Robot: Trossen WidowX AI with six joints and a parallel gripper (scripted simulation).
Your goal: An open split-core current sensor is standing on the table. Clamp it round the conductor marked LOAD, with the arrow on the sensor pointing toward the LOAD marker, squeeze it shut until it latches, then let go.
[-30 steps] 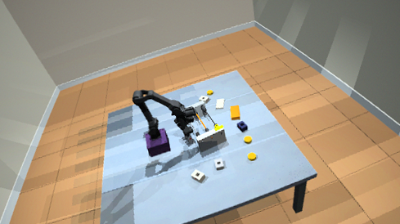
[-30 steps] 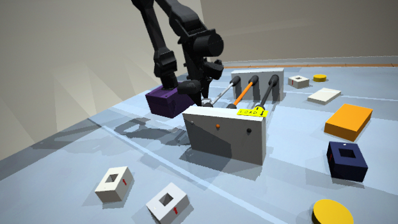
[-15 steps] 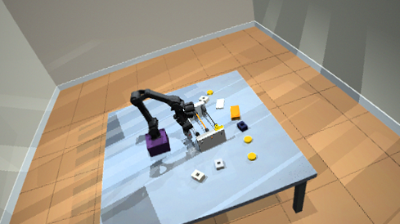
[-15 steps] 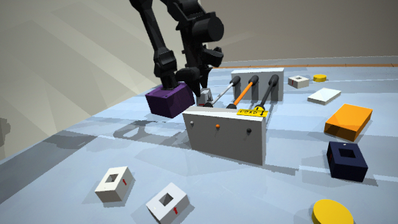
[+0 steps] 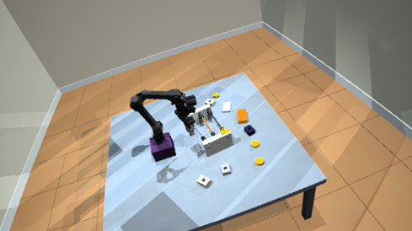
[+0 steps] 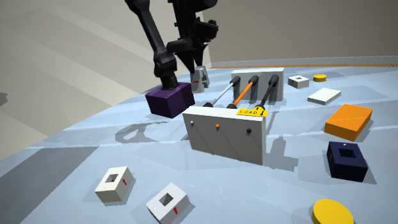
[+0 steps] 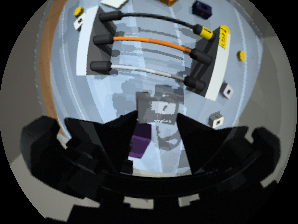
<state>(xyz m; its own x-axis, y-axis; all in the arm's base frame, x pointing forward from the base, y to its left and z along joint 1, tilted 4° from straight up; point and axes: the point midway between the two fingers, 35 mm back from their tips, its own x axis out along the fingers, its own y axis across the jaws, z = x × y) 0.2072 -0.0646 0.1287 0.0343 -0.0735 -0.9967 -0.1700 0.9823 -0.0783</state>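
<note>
The grey open split-core sensor (image 5: 191, 131) (image 6: 196, 86) (image 7: 145, 109) is held upright with its jaws apart, seemingly above the table, left of the conductor rack. A red arrow on its face points right in the exterior view. My gripper (image 5: 190, 126) (image 6: 196, 68) (image 7: 157, 114) is shut on its upper part. The yellow LOAD marker (image 5: 225, 131) (image 6: 253, 112) (image 7: 224, 37) sits at the near end of the black conductor (image 6: 267, 92) (image 7: 155, 16), the one farthest from the sensor. The sensor is clear of all three conductors.
The rack has two upright end walls (image 6: 224, 137) (image 7: 218, 75). A white conductor (image 6: 223, 91) (image 7: 147, 70) and an orange conductor (image 6: 244, 93) (image 7: 150, 41) lie between the sensor and the black one. White blocks, a navy block (image 6: 347, 163), an orange block (image 6: 349, 120) and yellow discs surround the rack.
</note>
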